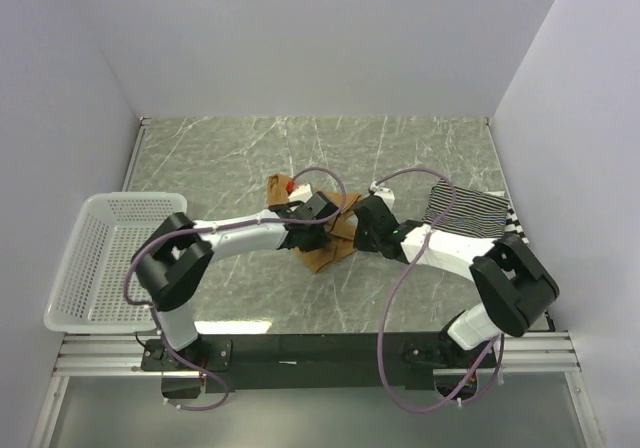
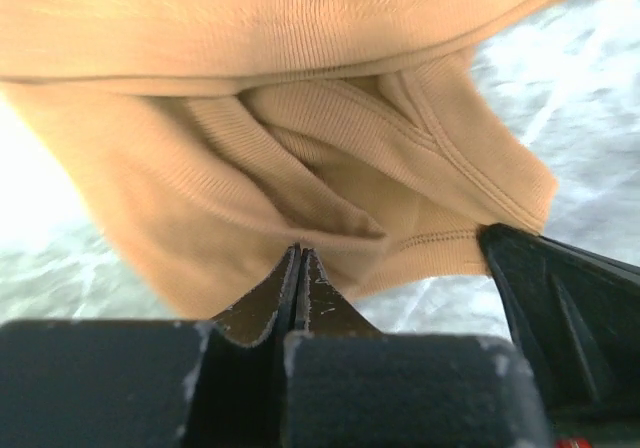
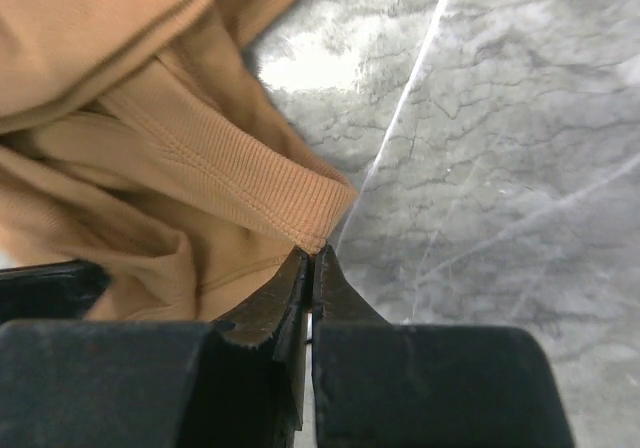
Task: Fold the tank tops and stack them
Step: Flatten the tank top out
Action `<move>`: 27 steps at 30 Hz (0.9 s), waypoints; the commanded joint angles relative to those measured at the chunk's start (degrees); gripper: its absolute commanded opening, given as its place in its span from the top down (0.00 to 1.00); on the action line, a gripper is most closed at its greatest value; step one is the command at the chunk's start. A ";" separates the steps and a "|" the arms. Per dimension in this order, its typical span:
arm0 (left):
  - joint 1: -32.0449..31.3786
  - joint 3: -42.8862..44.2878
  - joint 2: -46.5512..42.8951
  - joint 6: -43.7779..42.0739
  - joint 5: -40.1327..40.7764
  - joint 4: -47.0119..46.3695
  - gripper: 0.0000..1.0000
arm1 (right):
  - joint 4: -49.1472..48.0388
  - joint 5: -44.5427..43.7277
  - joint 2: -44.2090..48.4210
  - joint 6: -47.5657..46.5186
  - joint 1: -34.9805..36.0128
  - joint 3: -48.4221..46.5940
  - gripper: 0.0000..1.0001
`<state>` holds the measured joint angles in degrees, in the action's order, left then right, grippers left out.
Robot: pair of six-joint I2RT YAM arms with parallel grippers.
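Observation:
The plain tan-brown tank top [image 1: 330, 240] lies bunched at the middle of the table, between my two grippers. My left gripper [image 1: 322, 211] is shut on nothing; in the left wrist view the closed tips are just over the tan top [image 2: 280, 158]. My right gripper [image 1: 362, 226] is shut on a ribbed hem corner of the tan top [image 3: 200, 158], as the right wrist view [image 3: 312, 256] shows. A striped black-and-white tank top [image 1: 470, 212] lies flat at the right, under the right arm. The third top is not distinguishable.
A white mesh basket [image 1: 100, 258] stands at the table's left edge. A small red thing [image 1: 290, 185] shows by the tan top's far edge. White walls close the back and both sides. The table is grey-green marble [image 1: 300, 148].

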<state>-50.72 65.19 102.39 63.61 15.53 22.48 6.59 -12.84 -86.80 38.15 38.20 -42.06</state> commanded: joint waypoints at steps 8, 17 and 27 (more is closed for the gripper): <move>0.27 2.30 -11.61 -1.57 3.90 2.64 0.77 | 6.32 -5.18 13.94 -0.88 -0.40 -2.76 1.00; -3.95 4.42 -2.20 19.87 1.61 4.86 0.58 | 4.40 -4.56 12.10 1.05 -0.32 0.49 1.00; -5.00 12.05 3.25 29.19 5.74 11.35 0.49 | 2.20 -5.00 8.76 4.56 -0.40 5.06 1.00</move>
<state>-55.59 73.03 104.36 87.81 18.96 31.14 10.50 -15.84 -76.90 40.51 38.17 -38.15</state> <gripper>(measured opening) 0.513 0.022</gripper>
